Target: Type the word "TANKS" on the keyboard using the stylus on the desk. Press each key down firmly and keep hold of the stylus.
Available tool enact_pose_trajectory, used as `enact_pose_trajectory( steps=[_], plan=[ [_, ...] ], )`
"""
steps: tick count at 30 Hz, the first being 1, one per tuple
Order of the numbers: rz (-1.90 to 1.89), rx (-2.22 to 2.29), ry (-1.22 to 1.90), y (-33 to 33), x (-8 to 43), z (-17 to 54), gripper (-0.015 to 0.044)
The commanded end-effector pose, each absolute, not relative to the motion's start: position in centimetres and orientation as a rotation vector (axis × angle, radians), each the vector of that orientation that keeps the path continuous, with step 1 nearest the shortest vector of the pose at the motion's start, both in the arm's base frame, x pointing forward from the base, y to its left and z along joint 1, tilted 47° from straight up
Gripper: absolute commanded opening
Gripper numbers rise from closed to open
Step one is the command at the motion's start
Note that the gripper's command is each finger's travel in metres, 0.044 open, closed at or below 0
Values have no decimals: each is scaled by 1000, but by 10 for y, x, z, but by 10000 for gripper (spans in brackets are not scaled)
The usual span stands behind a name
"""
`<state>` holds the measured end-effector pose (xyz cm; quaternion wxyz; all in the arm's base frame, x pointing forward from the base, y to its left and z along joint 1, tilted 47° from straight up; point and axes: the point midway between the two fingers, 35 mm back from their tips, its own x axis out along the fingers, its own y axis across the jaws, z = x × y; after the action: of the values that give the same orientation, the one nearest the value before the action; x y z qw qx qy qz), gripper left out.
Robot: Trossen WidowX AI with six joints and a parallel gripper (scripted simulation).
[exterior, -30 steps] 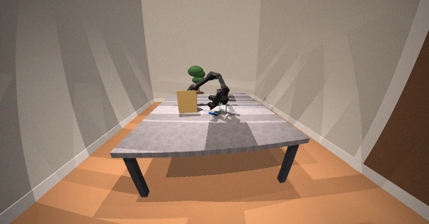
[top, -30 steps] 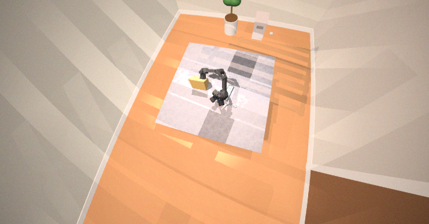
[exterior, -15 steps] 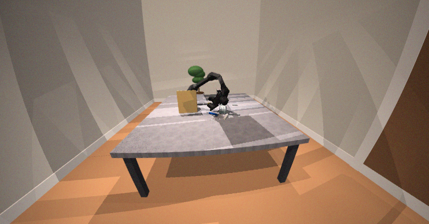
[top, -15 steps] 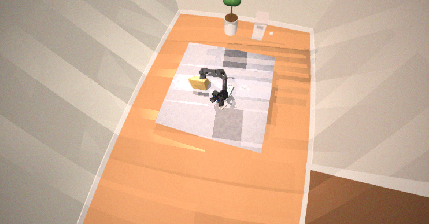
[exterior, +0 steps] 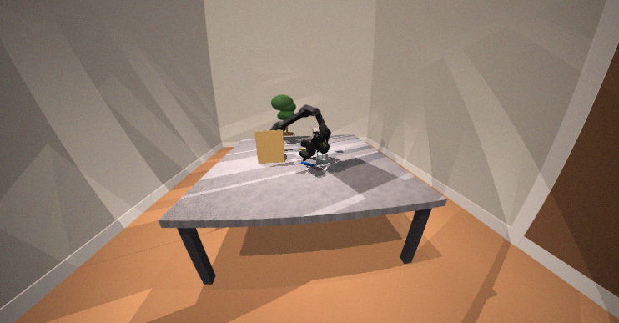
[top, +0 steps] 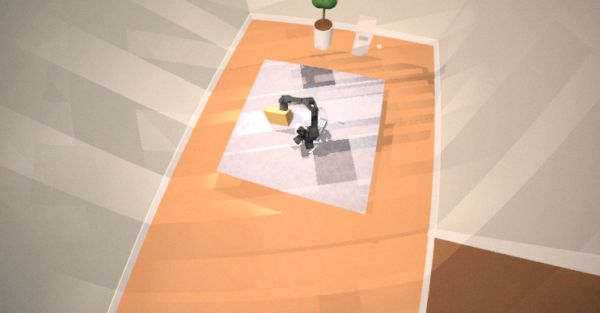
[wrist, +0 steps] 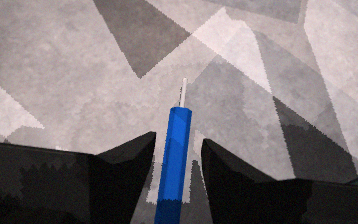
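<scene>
The blue stylus (exterior: 307,164) (wrist: 175,170) lies on the table (top: 259,155) (exterior: 268,199), with its thin pale tip pointing up the wrist view. My gripper (wrist: 179,141) (exterior: 303,156) is partly open, low over the stylus. In the wrist view its two black fingers stand on either side of the barrel, with a gap on both sides. The barrel's rear end runs out of the bottom of that view. The pale keyboard (top: 322,124) (exterior: 321,158) lies beside the gripper, partly hidden by the arm. A sliver of its edge shows at the wrist view's right side.
A yellow box (top: 277,116) (exterior: 269,147) stands on the table near the arm's base. A small yellow thing (exterior: 301,148) lies behind the gripper. A small dark thing (top: 340,122) (exterior: 339,151) lies beyond the keyboard. A potted plant (top: 323,37) stands on the floor.
</scene>
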<state>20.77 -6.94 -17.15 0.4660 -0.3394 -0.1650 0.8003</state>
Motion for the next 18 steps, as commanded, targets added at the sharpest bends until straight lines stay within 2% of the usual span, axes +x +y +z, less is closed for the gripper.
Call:
enact_pose_trajectory(
  steps=[1,18],
  plan=[
    [1959,-828,-402,-66,208,-174,150],
    [1959,-828,-402,-58,208,-182,150]
  ],
)
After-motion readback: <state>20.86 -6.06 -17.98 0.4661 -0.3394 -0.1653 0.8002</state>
